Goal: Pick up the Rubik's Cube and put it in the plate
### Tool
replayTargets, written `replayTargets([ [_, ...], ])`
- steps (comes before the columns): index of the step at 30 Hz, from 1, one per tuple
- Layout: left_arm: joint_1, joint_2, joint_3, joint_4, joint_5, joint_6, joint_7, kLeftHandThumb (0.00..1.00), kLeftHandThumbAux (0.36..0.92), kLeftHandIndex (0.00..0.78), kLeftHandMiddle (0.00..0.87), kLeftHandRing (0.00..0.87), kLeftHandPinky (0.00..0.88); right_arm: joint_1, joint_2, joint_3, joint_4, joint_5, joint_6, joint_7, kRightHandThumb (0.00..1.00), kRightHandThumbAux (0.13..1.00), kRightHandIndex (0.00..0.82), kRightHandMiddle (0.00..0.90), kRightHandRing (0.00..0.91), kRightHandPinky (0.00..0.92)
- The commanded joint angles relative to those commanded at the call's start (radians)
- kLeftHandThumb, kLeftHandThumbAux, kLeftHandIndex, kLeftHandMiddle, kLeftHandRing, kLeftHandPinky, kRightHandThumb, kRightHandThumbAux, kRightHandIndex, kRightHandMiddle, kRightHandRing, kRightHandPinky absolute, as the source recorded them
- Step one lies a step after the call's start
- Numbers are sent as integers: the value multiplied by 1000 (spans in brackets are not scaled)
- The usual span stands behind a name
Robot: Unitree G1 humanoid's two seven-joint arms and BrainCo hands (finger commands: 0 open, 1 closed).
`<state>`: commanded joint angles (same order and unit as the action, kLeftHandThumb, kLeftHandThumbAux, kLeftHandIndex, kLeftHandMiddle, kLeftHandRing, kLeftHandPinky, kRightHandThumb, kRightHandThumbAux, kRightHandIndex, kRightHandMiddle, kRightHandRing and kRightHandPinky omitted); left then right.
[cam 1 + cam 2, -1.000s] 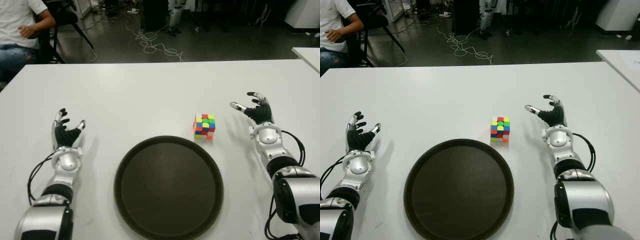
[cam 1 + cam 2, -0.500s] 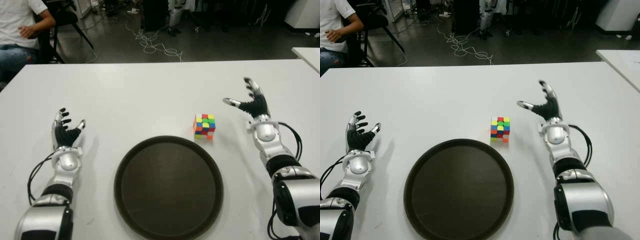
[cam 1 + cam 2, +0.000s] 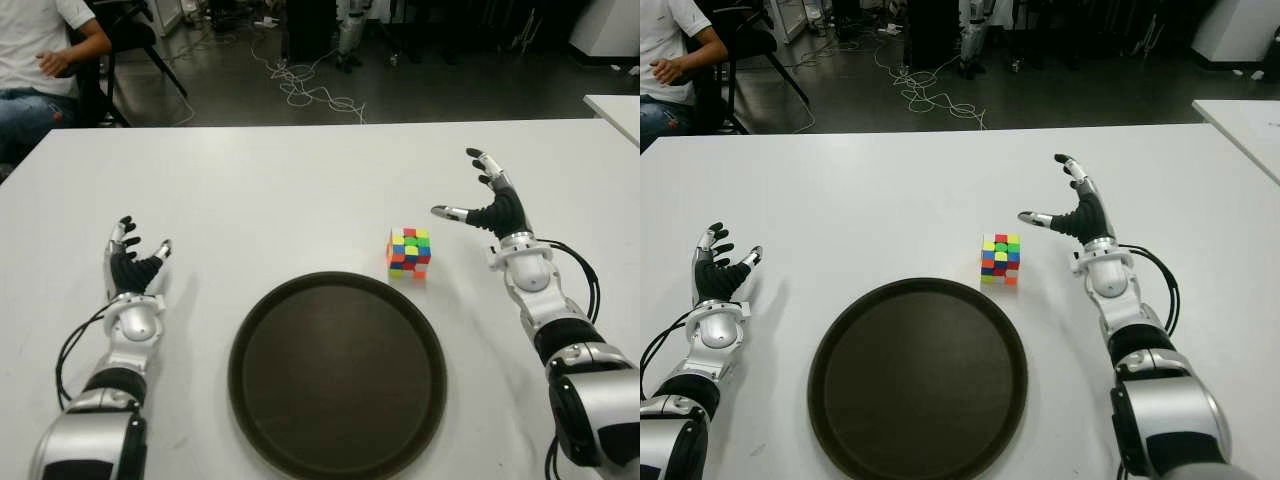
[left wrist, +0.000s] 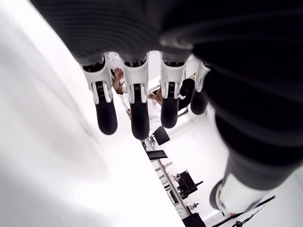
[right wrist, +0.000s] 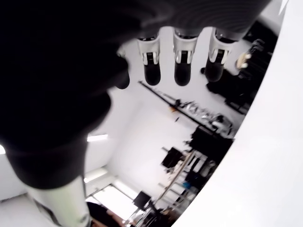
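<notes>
Cube (image 3: 409, 252) sits beside plate (image 3: 338, 376), right hand (image 3: 490, 205) spread wide nearby, gap unobstructed.

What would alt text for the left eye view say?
A Rubik's Cube sits on a white table just beyond a dark round plate. The open right hand is beside the cube's right; the open left hand is far left.
</notes>
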<state>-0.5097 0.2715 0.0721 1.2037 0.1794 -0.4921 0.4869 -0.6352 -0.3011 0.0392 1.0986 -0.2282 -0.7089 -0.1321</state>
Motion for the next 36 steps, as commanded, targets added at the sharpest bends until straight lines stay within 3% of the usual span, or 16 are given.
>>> replayTargets([
  [5,2,-3,1,-4,-2,-1,2,86,739,111,167,175,188,9,-1,8,-23,-7,-18,11,0,837,97,112,86,79],
  [17,1,-8,-2,-6,3,7,15,56,733,118,172,186,215,20,-4,8,-63,9,-35,83,0,855,98,115,91,91],
  [29,1,-10,-8,-8,7,18,23,56,725,106,155,168,186,26,-20,18,-89,-13,-7,112,0,774,118,117,117,112],
  [36,3,-10,-11,-9,7,13,23,65,726,116,188,221,271,29,-51,55,-112,-64,1,111,0,701,124,99,115,121],
])
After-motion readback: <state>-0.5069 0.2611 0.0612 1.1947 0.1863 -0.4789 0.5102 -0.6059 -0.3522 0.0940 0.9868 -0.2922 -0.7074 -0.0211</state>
